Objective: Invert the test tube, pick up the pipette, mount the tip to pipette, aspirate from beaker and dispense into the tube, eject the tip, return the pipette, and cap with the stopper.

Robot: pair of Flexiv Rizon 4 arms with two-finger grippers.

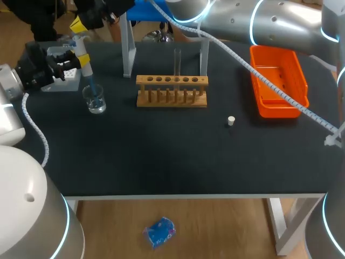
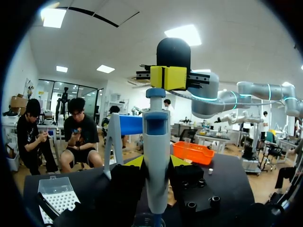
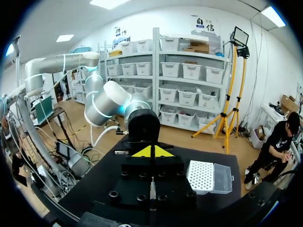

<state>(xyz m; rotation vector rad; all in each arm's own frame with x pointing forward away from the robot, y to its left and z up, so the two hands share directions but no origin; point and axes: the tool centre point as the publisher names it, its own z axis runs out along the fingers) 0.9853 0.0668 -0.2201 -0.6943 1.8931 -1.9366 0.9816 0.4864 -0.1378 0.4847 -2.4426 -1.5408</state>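
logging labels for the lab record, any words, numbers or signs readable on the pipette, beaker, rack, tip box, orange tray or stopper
None can be read on the table's things in any view.
pipette: no legible label or number.
beaker: any graduation marks are too small to tell.
wooden rack, tip box, orange tray, stopper: no print visible.
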